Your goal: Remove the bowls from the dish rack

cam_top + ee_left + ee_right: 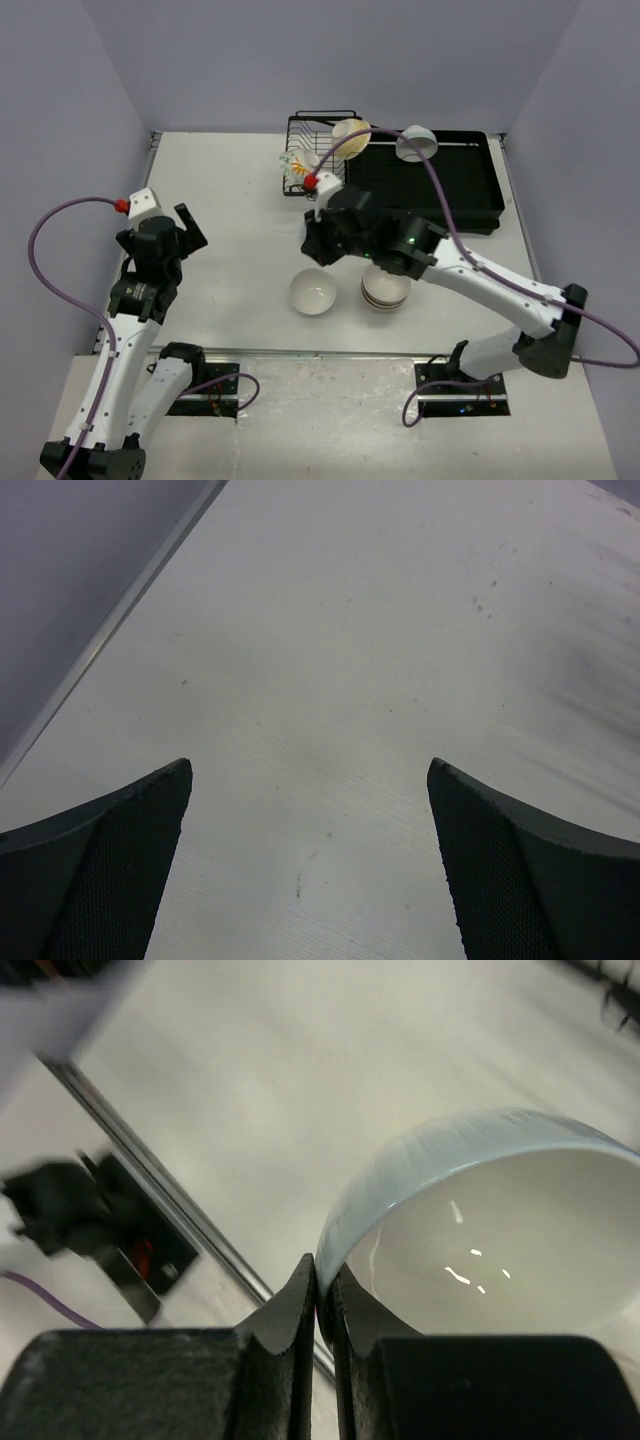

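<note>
My right gripper (322, 1295) is shut on the rim of a plain white bowl (490, 1230). In the top view this gripper (316, 252) sits at the far edge of the white bowl (313, 293), well above the table. A stack of tan-banded bowls (385, 289) stands just right of it. The black wire dish rack (310, 128) holds a cream-yellow bowl (350, 132) and a flower-patterned bowl (296, 168). Another white bowl (417, 142) lies on the flat drainer tray (440, 190). My left gripper (190, 228) is open and empty over bare table (330, 680).
The table's left edge rail (110, 630) runs close to my left gripper. The near table edge and a black mount (100, 1225) show behind the held bowl. Grey walls surround the table on three sides.
</note>
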